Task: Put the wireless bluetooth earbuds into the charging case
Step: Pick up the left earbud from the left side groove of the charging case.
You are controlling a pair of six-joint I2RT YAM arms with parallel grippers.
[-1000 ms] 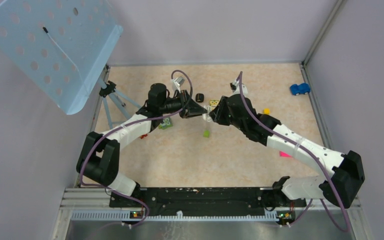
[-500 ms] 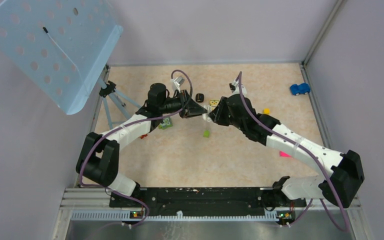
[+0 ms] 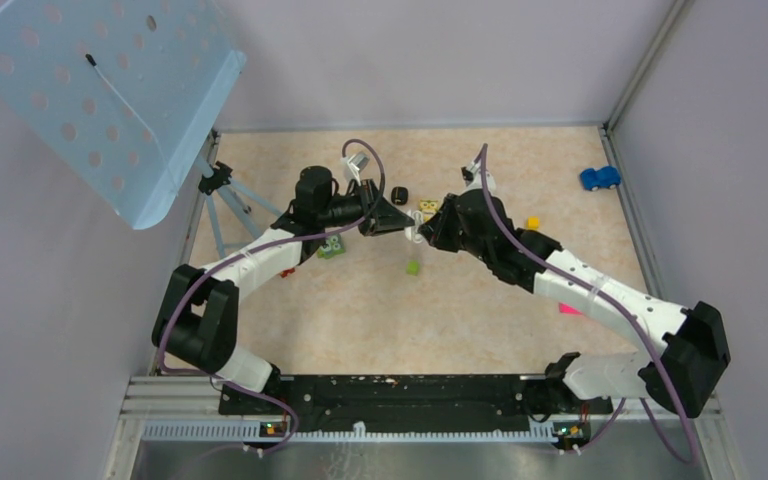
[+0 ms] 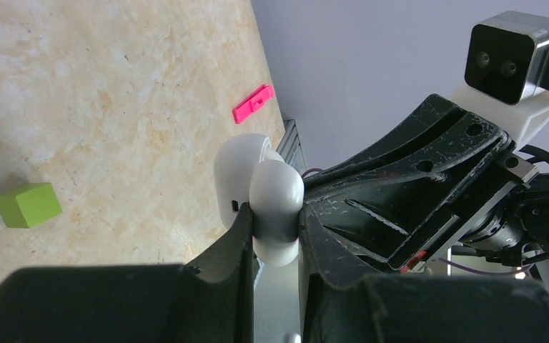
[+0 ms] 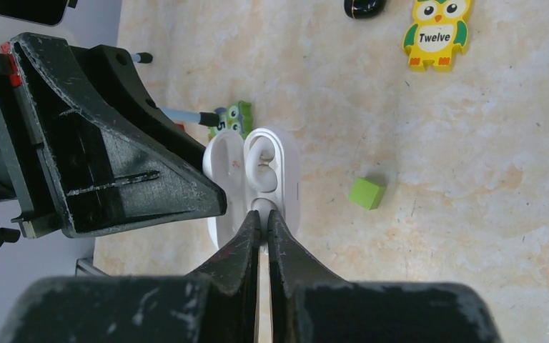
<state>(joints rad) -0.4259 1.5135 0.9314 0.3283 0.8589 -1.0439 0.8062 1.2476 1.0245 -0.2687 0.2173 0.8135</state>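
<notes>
White charging case (image 4: 275, 187) sits gripped in the left end effector (image 4: 275, 223).

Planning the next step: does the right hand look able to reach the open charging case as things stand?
Probably yes: the left hand holds the open charging case, its cavity facing the right hand, whose nearly closed fingertips sit right at the case's rim with nothing between them.

yellow owl (image 5: 436, 28): "Twelve" | green owl (image 5: 236, 118): maybe "5", blurred
</notes>
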